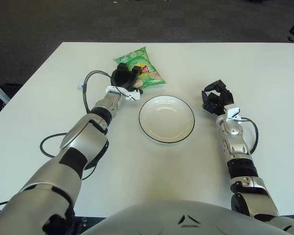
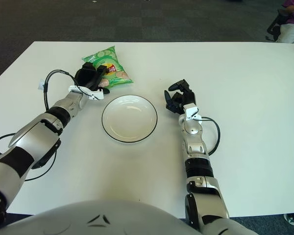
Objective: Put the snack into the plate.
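Snack bag (image 1: 140, 67) flat on tabletop (image 1: 264, 68), just beyond plate (image 1: 166, 119), long axis slanting far-left to near-right. Left hand (image 1: 123, 78) fingers closing on bag's near-left edge. Right hand (image 1: 215, 96) right of plate, fingers curled, holding nothing.
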